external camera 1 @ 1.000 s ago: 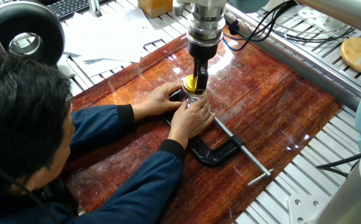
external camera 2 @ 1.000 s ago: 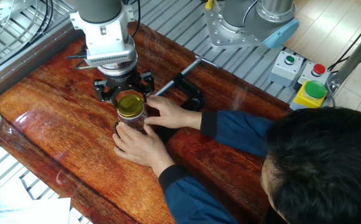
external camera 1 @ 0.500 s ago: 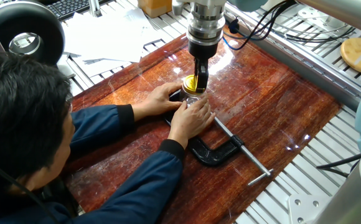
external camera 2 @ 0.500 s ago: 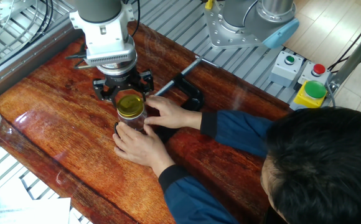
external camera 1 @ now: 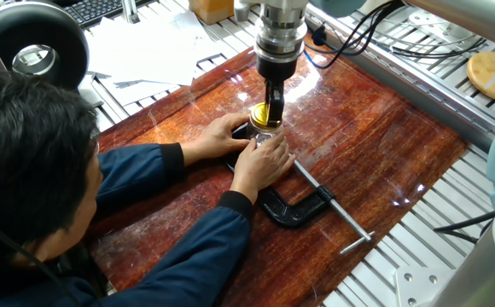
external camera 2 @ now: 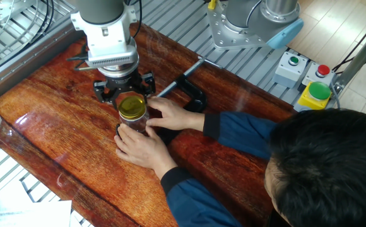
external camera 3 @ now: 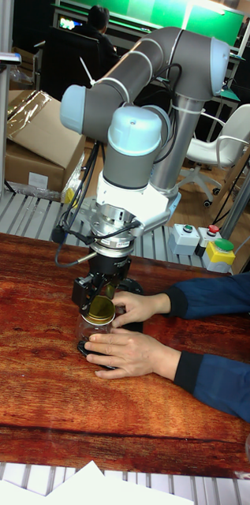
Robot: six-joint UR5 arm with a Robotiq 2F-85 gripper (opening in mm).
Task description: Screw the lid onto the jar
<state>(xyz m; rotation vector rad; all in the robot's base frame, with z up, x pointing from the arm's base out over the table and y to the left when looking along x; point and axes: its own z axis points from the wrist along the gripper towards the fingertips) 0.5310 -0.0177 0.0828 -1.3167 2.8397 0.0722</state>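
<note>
The yellow lid (external camera 1: 259, 115) (external camera 2: 132, 107) (external camera 3: 101, 312) sits on the neck of the clear glass jar (external camera 1: 264, 134) (external camera 2: 134, 123) (external camera 3: 89, 327), which stands on the red-brown wooden board (external camera 1: 384, 145). My gripper (external camera 1: 267, 116) (external camera 2: 131, 101) (external camera 3: 99, 306) comes straight down onto the lid, its black fingers (external camera 1: 275, 104) spread wide near the lid's rim, not shut on it. A person's two hands (external camera 1: 260, 162) (external camera 2: 142, 148) (external camera 3: 128, 351) wrap around the jar body and hide most of the glass.
A black C-clamp (external camera 1: 294, 209) (external camera 2: 192, 94) lies just beyond the hands. The person's head and blue sleeves (external camera 1: 145, 213) fill the near side. A tan wooden disc (external camera 1: 493, 75) lies off the board. A box with coloured buttons (external camera 2: 315, 93) stands nearby.
</note>
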